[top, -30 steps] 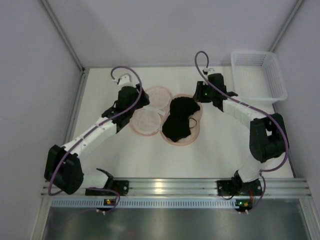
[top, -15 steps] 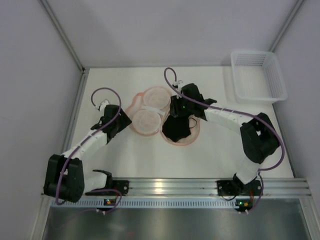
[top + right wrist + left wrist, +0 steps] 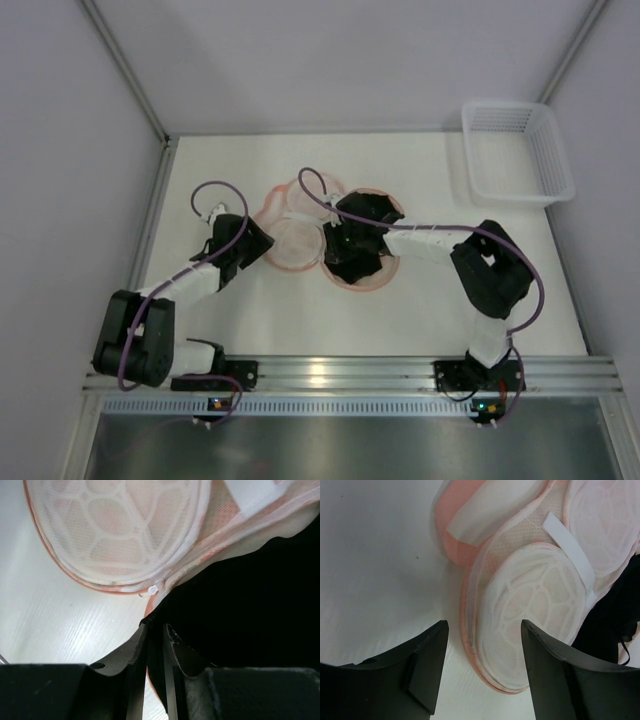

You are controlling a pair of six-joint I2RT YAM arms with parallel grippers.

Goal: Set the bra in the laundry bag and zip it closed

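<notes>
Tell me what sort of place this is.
Probably a robot lab test cell: a white table boxed in by plain panels, a left arm and right arm bolted to a metal rail, and a laundry bag laid out as a prop.

I have the white table (image 3: 420, 300) carrying 3 things, a black bra among them. The laundry bag (image 3: 293, 245) lies spread open near the middle, its pale round halves facing up and its pink rim flat on the surface. A white mesh basket (image 3: 515, 150) stands well apart in the far right corner.
</notes>
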